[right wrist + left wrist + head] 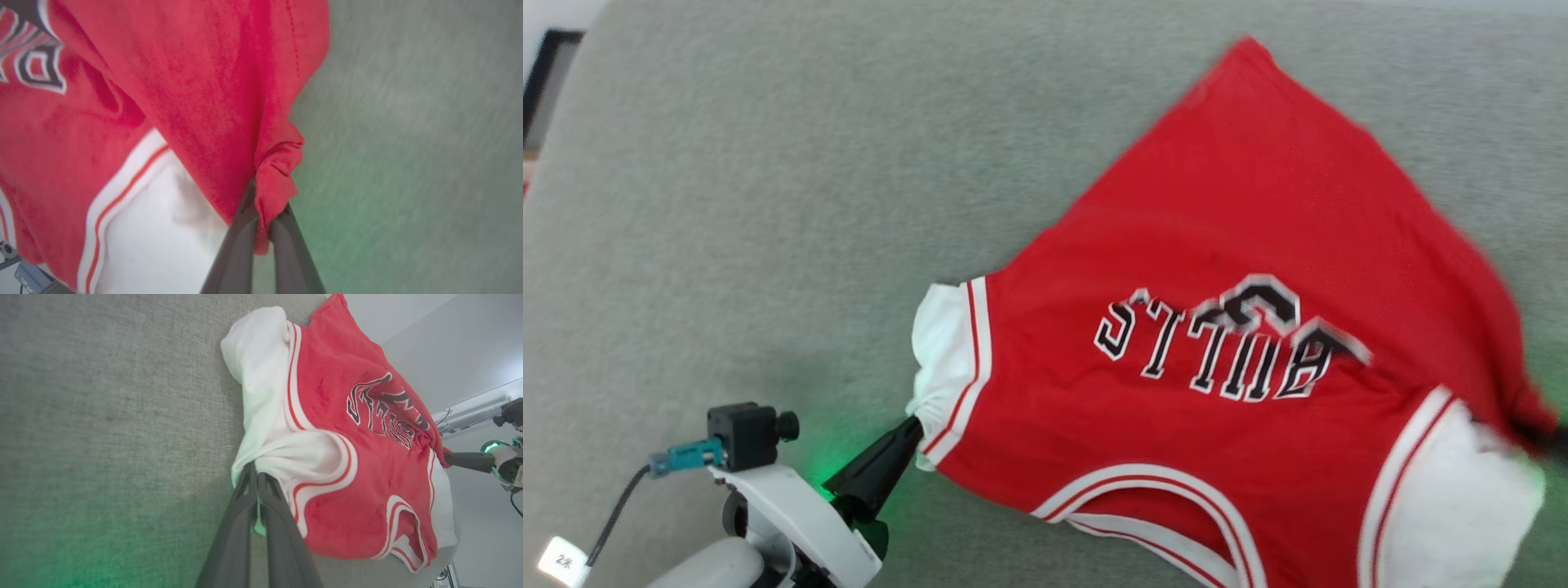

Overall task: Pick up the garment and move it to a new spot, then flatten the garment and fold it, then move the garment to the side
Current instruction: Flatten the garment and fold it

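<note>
Left hand (255,475) clamps the white sleeve (261,396), and right hand (263,212) grips a bunched red edge of the thin red jersey shirt (1217,245) spread between them on the grey fabric-covered table (768,204). Light and limp, it will likely sag, so shoulders or hem corners suit gripping best.

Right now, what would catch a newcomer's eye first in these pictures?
The red jersey stands out, stretched over the right side of the grey surface, with its black lettering upside down in the head view. The left end effector pinches its white sleeve at one side. The right end effector pinches bunched red fabric at the other.
</note>
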{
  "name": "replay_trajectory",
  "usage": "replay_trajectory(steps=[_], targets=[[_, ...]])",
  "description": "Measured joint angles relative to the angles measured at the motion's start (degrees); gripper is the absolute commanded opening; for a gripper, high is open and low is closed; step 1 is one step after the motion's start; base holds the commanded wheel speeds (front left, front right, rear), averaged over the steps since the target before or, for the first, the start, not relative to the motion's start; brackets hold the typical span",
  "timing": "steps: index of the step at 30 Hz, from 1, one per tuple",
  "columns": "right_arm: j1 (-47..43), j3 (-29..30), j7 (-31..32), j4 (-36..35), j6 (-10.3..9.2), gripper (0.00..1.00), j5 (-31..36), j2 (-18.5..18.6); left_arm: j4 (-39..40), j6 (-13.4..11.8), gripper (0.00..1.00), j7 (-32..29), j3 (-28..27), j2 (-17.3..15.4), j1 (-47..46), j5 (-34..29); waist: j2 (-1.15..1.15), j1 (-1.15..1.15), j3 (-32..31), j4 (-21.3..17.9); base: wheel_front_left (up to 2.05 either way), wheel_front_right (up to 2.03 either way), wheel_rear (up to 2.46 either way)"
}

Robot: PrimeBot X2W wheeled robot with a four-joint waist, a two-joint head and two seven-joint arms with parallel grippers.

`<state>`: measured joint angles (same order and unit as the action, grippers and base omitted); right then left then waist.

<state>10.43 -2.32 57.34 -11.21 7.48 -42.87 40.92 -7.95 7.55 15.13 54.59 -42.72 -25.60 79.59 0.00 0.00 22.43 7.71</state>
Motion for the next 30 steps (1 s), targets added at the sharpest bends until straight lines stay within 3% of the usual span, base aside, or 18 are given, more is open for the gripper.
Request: replay_trajectory(steps=[4,7,15,16,17,18,23,30], targets=[[-12.3,1.9,1.7,-6.9,0.00,0.00,0.1,-3.9,0.6,0.0,0.00,0.0,-1.5,-0.4,0.4,-0.9,0.00,0.00,-0.8,-2.7,0.00,0.00,0.00],[-17.7,-0.1,2.1,-9.6,0.00,0.00,0.0,-7.7,0.7,0.0,0.00,0.0,-2.1,-0.6,1.1,-1.1,0.00,0.00,-0.9,-4.4,0.00,0.00,0.00],[-17.8,-5.5,-0.2,-9.0,0.01,0.03,1.4,-10.5,0.7,0.0,0.00,0.0,-2.1,-1.4,0.7,-1.5,0.00,0.00,-0.3,-6.5,0.00,0.00,0.00],[-17.6,-5.6,-0.9,-9.0,0.03,0.17,1.7,-10.6,0.7,0.0,0.00,0.0,-2.1,-1.5,0.6,-1.5,0.00,0.00,-0.2,-6.6,0.00,0.00,0.00],[-17.5,-5.6,-1.5,-9.0,0.04,0.40,1.7,-10.7,0.6,0.0,0.00,0.0,-2.1,-1.5,0.4,-1.5,0.00,0.00,-0.3,-6.6,0.00,0.00,0.00],[-17.2,-5.4,-2.0,-9.1,0.04,1.00,1.7,-10.8,0.6,0.0,0.00,0.0,-2.1,-1.5,0.4,-1.5,0.00,0.00,-0.3,-6.5,0.00,0.00,0.00],[-15.7,-1.2,-3.2,-12.9,0.02,1.00,1.3,-10.6,0.7,0.0,0.00,0.0,-1.8,-0.4,0.4,-1.8,0.00,0.00,-0.8,-5.8,0.00,0.00,0.00],[-7.2,8.8,4.0,-20.0,0.01,1.00,-7.2,-9.3,1.3,0.0,0.00,-0.1,0.1,1.0,-0.7,-2.9,0.00,0.00,-1.1,-3.4,0.00,0.00,0.00]])
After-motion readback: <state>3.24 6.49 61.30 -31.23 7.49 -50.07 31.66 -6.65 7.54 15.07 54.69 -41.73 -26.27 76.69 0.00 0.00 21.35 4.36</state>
